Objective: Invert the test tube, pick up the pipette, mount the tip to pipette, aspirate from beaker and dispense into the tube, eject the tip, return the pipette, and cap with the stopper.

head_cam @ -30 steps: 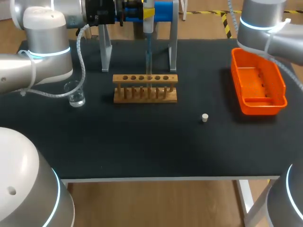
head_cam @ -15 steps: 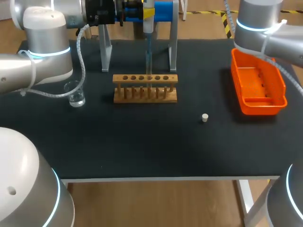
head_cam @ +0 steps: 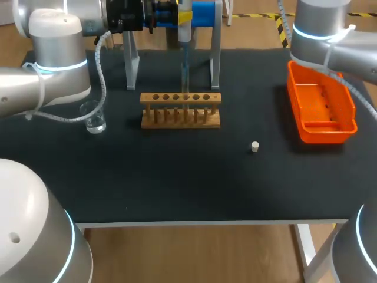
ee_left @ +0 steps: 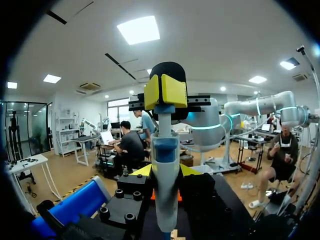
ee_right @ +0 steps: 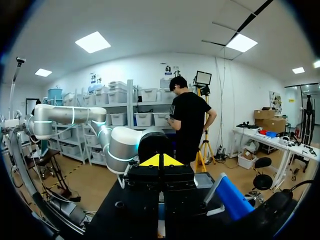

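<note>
Above the rack (head_cam: 181, 110), the pipette (head_cam: 184, 23)

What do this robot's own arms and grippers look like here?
The left arm and right arm are thick silver-grey tubes with rounded joints and glowing cyan rings. A grey ribbed hose loops off the left arm. The left gripper and right gripper are black blocks with bright yellow fingertips.

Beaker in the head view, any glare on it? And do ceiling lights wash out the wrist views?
Head view: the beaker shows only small glints; the black table is evenly lit. Left wrist view: a bright ceiling panel glares above the pipette. Right wrist view: ceiling panels glare likewise.
</note>
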You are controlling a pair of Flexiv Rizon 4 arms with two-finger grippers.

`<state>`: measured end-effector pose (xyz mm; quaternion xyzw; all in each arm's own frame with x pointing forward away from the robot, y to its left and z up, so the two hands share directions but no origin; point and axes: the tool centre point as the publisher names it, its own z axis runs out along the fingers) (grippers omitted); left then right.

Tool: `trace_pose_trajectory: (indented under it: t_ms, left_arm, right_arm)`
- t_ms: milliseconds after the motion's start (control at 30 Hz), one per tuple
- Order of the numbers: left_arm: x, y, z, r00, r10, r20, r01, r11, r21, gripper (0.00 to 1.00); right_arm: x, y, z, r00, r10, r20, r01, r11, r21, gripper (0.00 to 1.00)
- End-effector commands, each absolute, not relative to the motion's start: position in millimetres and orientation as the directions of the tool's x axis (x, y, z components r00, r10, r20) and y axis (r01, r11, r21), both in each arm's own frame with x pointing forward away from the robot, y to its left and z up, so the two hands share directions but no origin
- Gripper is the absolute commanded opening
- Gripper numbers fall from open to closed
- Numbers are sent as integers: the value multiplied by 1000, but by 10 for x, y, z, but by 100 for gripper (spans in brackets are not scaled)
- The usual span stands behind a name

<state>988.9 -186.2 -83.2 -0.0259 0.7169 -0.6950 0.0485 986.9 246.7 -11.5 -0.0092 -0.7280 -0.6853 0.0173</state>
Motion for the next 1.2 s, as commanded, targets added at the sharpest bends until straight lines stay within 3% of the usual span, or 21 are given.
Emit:
trace_pose_trajectory:
  t_ms: [33,1200]
  left_arm:
    - [9890,-1866,-805,-994,-104,-35,31,33,-999,0]
    - [9890,-1866,-805,-994,-104,-35,31,33,-999,0]
  right_arm:
    - [9898,2471,-177,-999,-9,42,42,63,997,0]
    - [9957,2451,-194,-999,-7,44,44,74,996,0]
